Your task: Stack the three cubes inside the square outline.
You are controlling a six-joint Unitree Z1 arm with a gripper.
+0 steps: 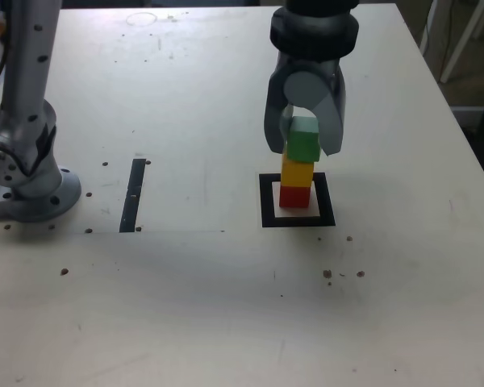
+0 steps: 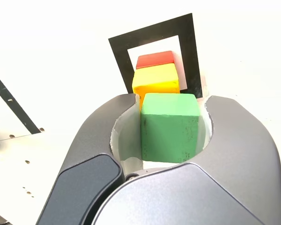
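Pincer (image 1: 305, 137) clamps green cube (image 1: 303, 142), seemingly touching yellow (image 1: 297, 173)-on-red (image 1: 294, 196) stack.

The exterior view is evenly lit and slightly soft, with faint shadows on the table (image 1: 226, 306). The wrist view is overexposed: its upper part blows out white, while the green cube (image 2: 170, 127) stays sharp.

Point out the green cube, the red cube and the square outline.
green cube (image 2: 171, 126), wrist view, on its large facing side.
red cube (image 1: 295, 196), exterior view, on its front face at the stack's bottom.
square outline (image 1: 298, 220), exterior view, on the front black tape strip.
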